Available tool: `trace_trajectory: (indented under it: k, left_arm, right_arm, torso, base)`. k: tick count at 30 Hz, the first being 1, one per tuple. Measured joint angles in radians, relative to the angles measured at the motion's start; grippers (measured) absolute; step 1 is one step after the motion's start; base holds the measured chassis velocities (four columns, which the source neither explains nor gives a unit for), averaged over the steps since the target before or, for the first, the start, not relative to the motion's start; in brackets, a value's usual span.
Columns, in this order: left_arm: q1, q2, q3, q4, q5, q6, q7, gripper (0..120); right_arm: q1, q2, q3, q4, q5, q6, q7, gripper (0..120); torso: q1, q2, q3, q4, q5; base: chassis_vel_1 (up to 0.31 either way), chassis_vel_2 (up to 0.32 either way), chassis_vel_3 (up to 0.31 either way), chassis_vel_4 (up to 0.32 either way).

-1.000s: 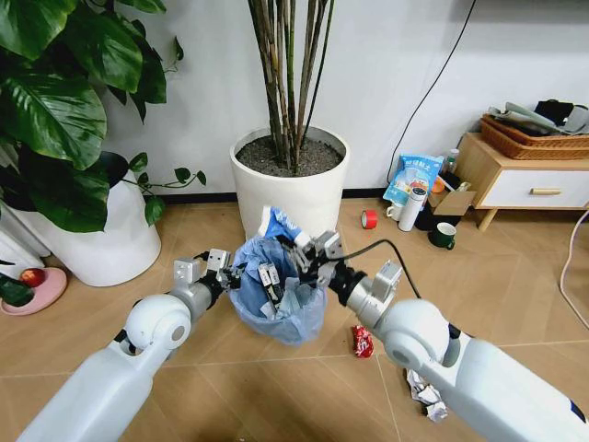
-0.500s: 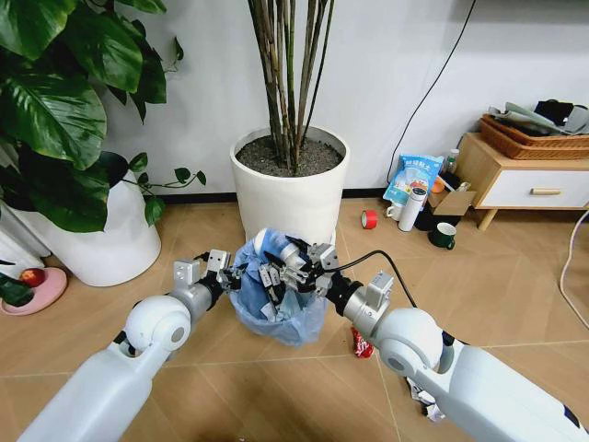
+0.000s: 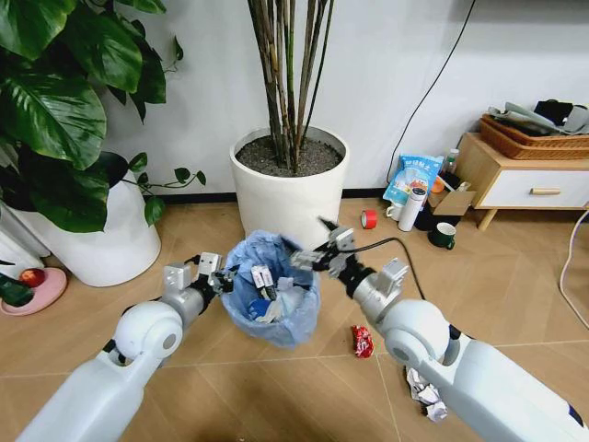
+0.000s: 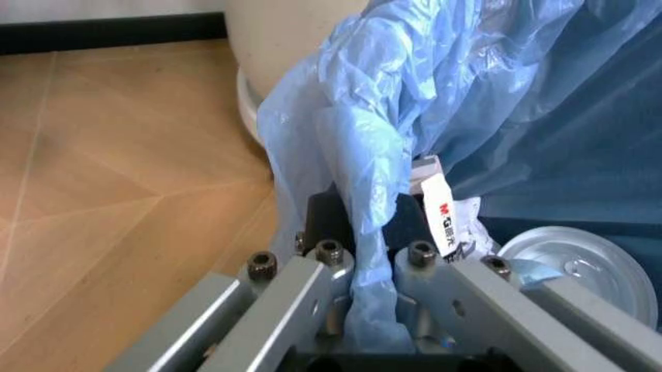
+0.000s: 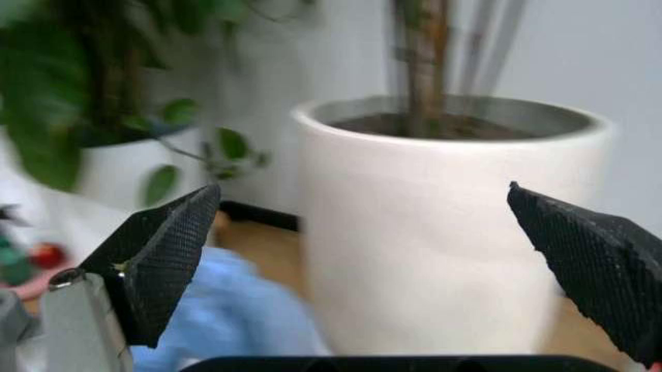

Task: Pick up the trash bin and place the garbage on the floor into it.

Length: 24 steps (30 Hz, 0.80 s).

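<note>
Trash bin (image 3: 269, 290) held off the floor (image 3: 276, 387) just near of the white plant pot (image 3: 291, 189), left gripper (image 3: 214, 273) clamped on its left rim, right gripper (image 3: 317, 244) with fingers spread wide above its right rim, red wrapper (image 3: 362, 341) and silvery crumpled wrapper (image 3: 425, 391) lying right of it, bare planks nearer.

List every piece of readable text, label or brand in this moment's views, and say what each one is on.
"M&G晨光" (last characters uncertain), in red, on a white wrapper tucked in the trash bin beside the left gripper.
Blue snack bag by the wall: white printing, too small to read.
Red wrapper on the floor: markings too small to read.
White thermos bottle: no legible text.
</note>
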Motion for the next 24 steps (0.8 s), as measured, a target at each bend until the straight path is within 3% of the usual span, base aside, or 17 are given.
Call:
trace_trajectory:
  k: [7, 12, 20, 24]
  left_arm:
    - [0.040, -0.002, -0.025, -0.024, 0.019, -0.010, 0.000, 0]
    - [0.039, -0.004, -0.030, -0.035, 0.019, -0.012, -0.004, 0]
    - [0.042, 0.002, -0.034, -0.048, 0.019, -0.014, -0.005, 0]
    - [0.042, 0.006, -0.032, -0.056, 0.016, -0.014, -0.006, 0]
  right_arm:
    - [-0.110, -0.014, 0.091, -0.032, -0.011, -0.035, 0.099, 100]
    - [-0.199, 0.024, 0.154, -0.165, -0.010, -0.041, 0.146, 100]
    - [-0.314, 0.113, 0.208, -0.390, -0.044, -0.008, 0.062, 100]
    - [-0.336, 0.195, 0.218, -0.510, -0.063, 0.014, -0.012, 100]
  torso:
    - [0.000, 0.000, 0.000, -0.0003, 0.0000]
    - [0.000, 0.000, 0.000, -0.0004, 0.0000]
    - [0.000, 0.000, 0.000, -0.0004, 0.0002]
    - [0.000, 0.000, 0.000, -0.0005, -0.0002]
  base:
    - [0.000, 0.000, 0.000, 0.000]
    - [0.000, 0.000, 0.000, 0.000]
    - [0.000, 0.000, 0.000, 0.000]
    - [0.000, 0.000, 0.000, 0.000]
